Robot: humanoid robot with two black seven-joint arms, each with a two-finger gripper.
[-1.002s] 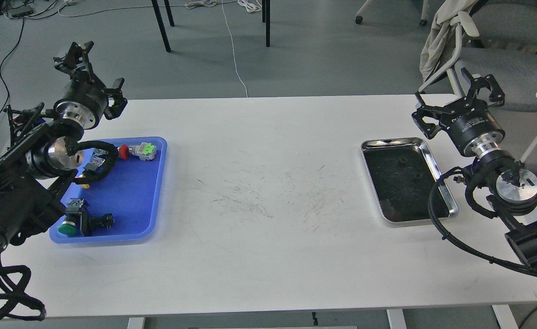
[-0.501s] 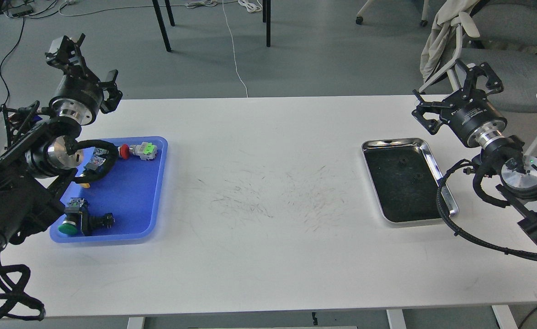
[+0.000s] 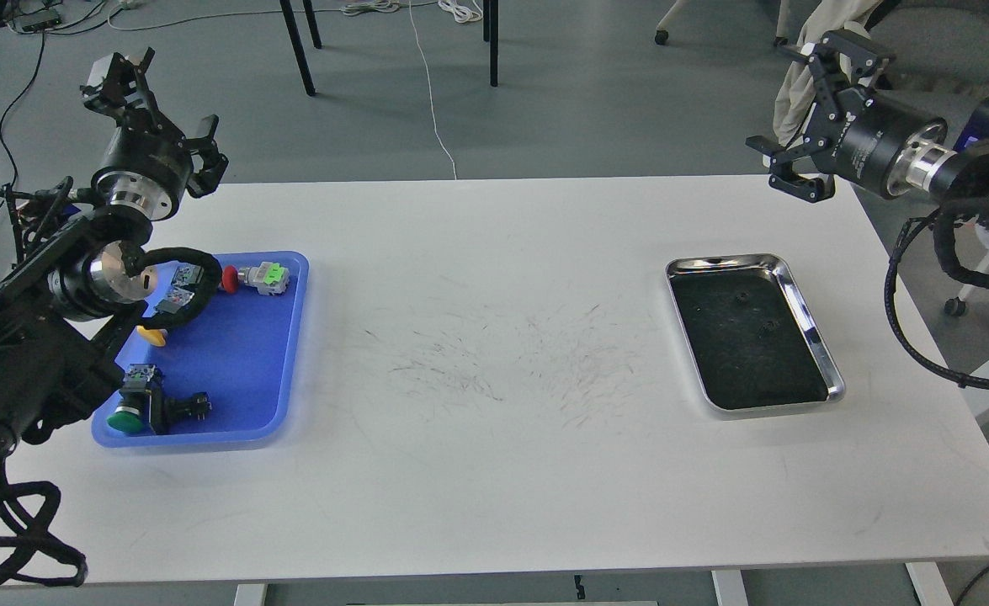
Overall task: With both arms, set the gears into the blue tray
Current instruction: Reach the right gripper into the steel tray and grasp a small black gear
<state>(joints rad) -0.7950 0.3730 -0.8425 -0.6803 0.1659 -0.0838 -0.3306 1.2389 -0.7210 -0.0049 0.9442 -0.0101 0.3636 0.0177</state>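
Two tiny black gears [image 3: 742, 295] [image 3: 768, 326] lie on the dark floor of the steel tray [image 3: 804, 305] at the right. The blue tray [image 3: 241, 362] sits at the table's left side, partly covered by my left arm. Above that tray's far left corner, my left gripper [image 3: 161, 114] is raised, open and empty. My right gripper [image 3: 816, 111] hangs open and empty over the table's far right edge, well above and behind the steel tray.
Coloured push-button switches lie in the blue tray: a red-and-green one [image 3: 256, 277], a green-capped one [image 3: 136, 408] and a yellow one [image 3: 154, 336]. The white table [image 3: 494, 438] shows dark scuffs at its middle. Chairs stand behind the right arm.
My right arm has swung up and back, its gripper rising from beside the steel tray to the table's far right edge. The left gripper has shifted slightly up.
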